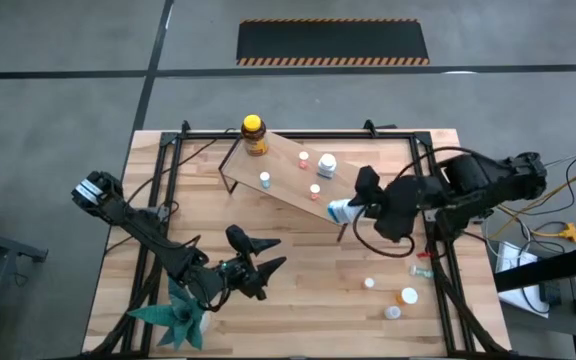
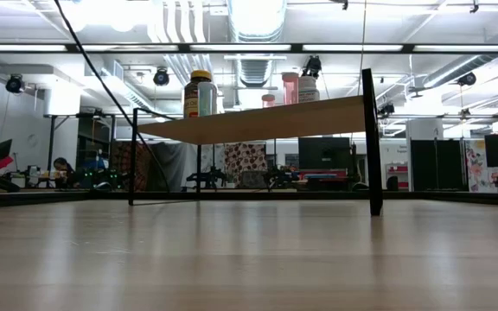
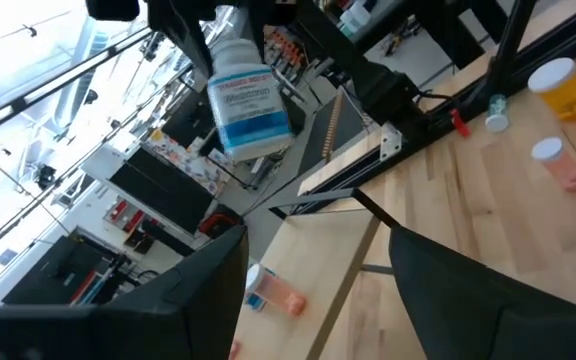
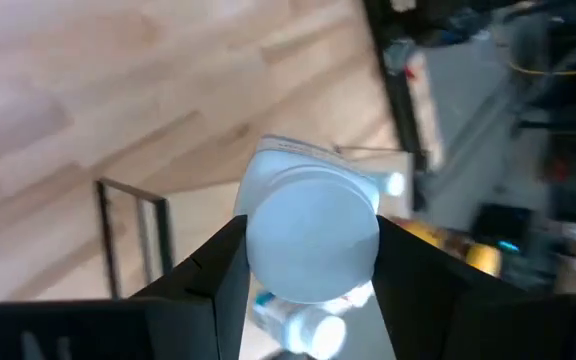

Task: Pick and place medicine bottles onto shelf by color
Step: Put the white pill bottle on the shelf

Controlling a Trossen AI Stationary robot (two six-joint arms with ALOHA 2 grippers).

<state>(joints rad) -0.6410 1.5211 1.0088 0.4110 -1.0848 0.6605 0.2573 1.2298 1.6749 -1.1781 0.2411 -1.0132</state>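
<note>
Standing across the far half of the plank tabletop (image 1: 298,290), the shelf (image 1: 288,180) is carrying the amber bottle (image 1: 254,136) at its far left corner and several small capped bottles along its board; in the low view it is showing as a light board on thin black legs against a workshop room of ceiling pipes, monitors and racks. Hanging over the shelf's near right corner, the right gripper (image 1: 353,210) is clamping a white bottle with a blue label (image 1: 341,211), its fingers (image 4: 211,275) pressing the body on both sides just below the pale cap. That bottle is likely handling as light, rigid plastic with smooth, slippery sides, so a hold square across the body is looking safer than one on the cap. Waiting near the table's front left, beside the green paper plant (image 1: 176,317), the left gripper (image 1: 258,262) is standing wide and empty. Standing close together on the front right of the table, three loose small bottles (image 1: 398,297) are awaiting sorting.
</note>
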